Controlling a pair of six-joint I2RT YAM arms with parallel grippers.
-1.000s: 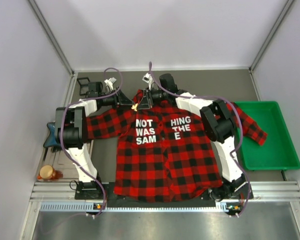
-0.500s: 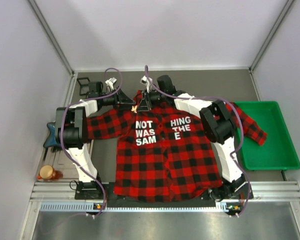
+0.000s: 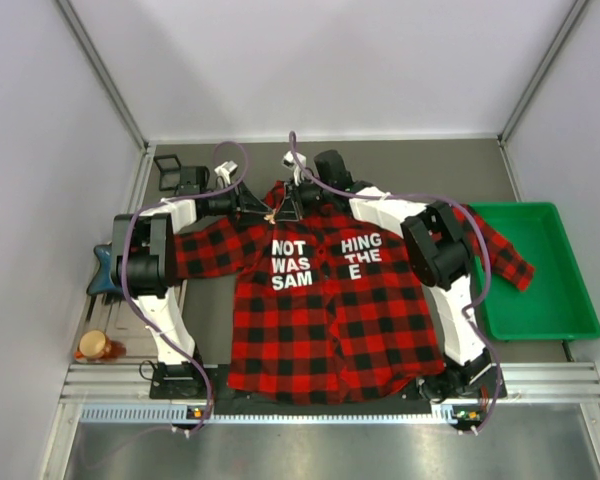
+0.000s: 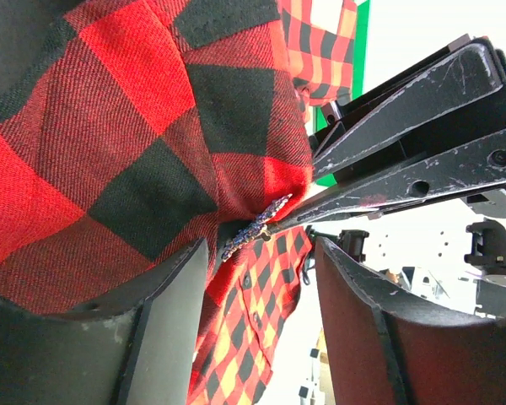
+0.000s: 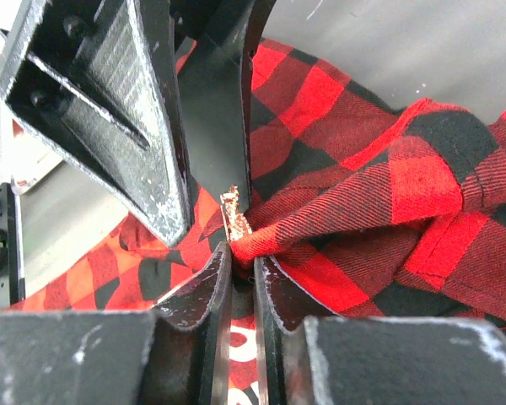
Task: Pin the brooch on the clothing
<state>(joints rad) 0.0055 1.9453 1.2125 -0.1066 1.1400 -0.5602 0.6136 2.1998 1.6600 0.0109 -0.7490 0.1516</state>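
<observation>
Brooch position: the tiny gold-coloured leaf-shaped pin (image 4: 255, 232) is located at the collar end of the long-sleeved red-and-black plaid shirt (image 3: 320, 330). The shirt is spread front-up on the dark grey worktop (image 3: 430, 170). The brooch is seen against a raised fold of plaid cloth, just beyond the white block lettering.

Finger state: the right arm's fingers (image 5: 204, 291) are closed almost fully on that fold, so that a narrow ridge of cloth is lifted and presented edge-on. The left arm's fingers (image 4: 164, 337) are set partly open, one on each side of the brooch. The brooch lies in the gap between them, and it cannot be told whether it is touched by either finger. Whether the needle has entered the cloth cannot be told either.

Step in hand: the piercing and fastening stage is judged to be under way, with the cloth gathered and the brooch brought to the ridge.

Next move: a firm hold by the right arm's fingers is required so that the ridge is not flattened. The brooch is to be gripped by its body, without tilt, and driven along the line of the fold in a short, slow stroke. Loss of the brooch into the folds is to be guarded against.
</observation>
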